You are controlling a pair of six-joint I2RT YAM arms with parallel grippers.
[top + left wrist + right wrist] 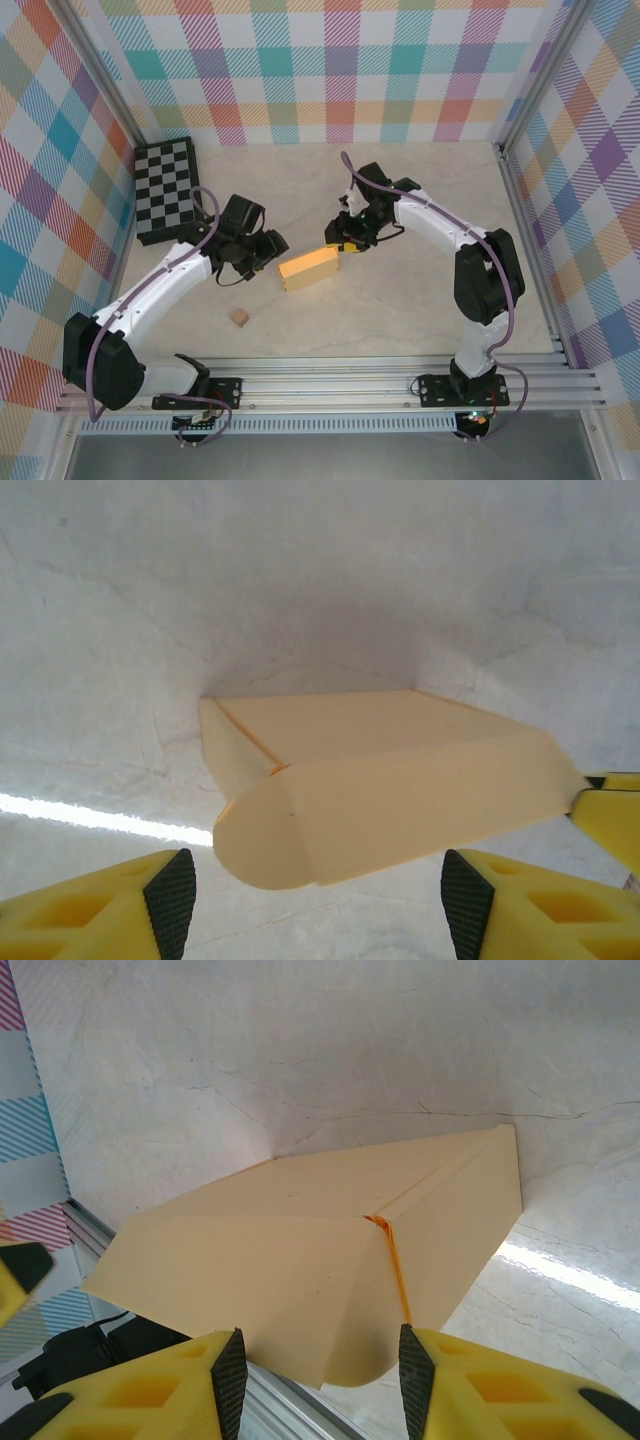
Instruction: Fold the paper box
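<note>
Plaid walls (340,60) close you in on three sides, so keep your swings short. The bench (420,320) is a pale, marbled slab that shines under the light. I judge it slick, and a light thing will likely skate on it if you push from one end alone. A chessboard (168,190) lies in the far left corner, well apart from the work.

The paper box (310,267) sits mid-bench between your two arms, a compact yellow-orange block with its end flaps loose. It is thin card, so expect it to be very light, springy at the creases and easy to dent. Take it by a flat panel beside a crease, or brace one end while you press the other, rather than pinching a flap's edge.

Your left fingers (170,905) stand released, wide on either side of the rounded near flap. Your right fingers (228,1385) are parted too, straddling the tip of the opposite flap without clamping it. The tan cube (240,317) rests nearer the bases, apart from the box.
</note>
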